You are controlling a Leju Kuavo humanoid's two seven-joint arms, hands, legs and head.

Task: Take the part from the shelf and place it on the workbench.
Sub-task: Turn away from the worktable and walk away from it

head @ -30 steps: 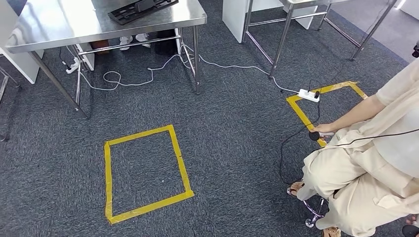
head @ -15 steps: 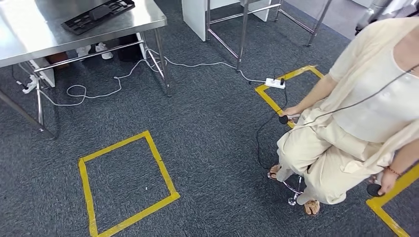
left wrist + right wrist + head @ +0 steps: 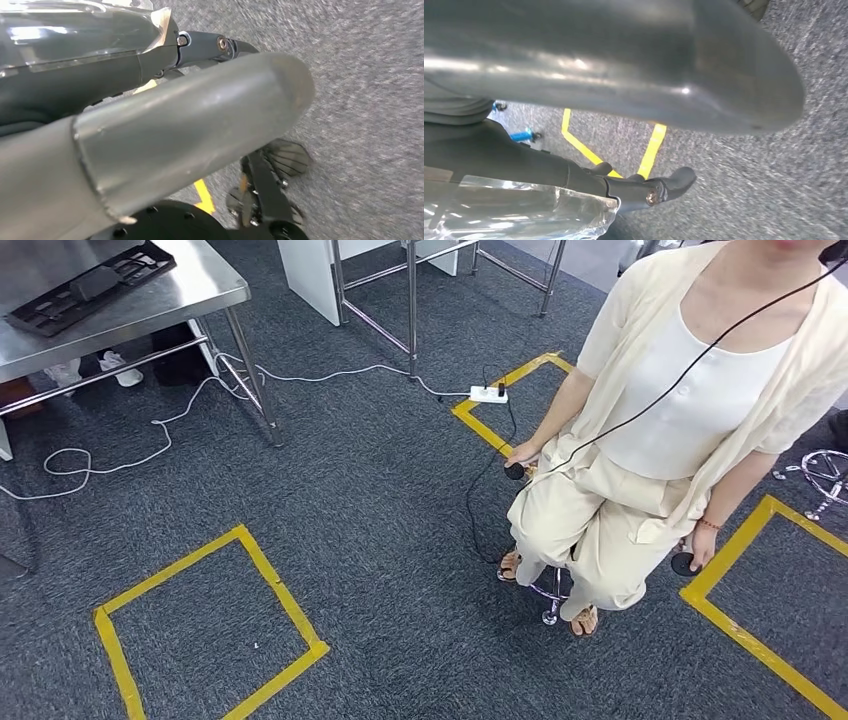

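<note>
Robot is hanging both arms at its sides while walking; the carpet (image 3: pixel 400 540) is looking smeared in both wrist views, so the body is prob. moving. Left hand (image 3: pixel 175 110) is showing thumb and dark fingers stretched apart w/ nothing between them. Right hand (image 3: pixel 624 75) is looking the same: fingers spread, gripping nothing. The only likely part, a flat black part (image 3: pixel 85 285), is lying on the steel table (image 3: pixel 190 290) at the far left of the head view. That puts it well apart from both hands, out fwd and left of the left one. Can't tell whether that table is serving as shelf or workbench, so the step is reading as a walk or turn, not a reach. To do it well: be keeping arms tucked and hands loose, and be steering wide of the person (image 3: pixel 660 420) sitting on the stool (image 3: pixel 552 592) close on the right. Be minding the white cable (image 3: pixel 150 445) and power strip (image 3: pixel 488 394) on the floor. Be squaring up inside a yellow taped square (image 3: pixel 200 630) before lifting an arm.
</note>
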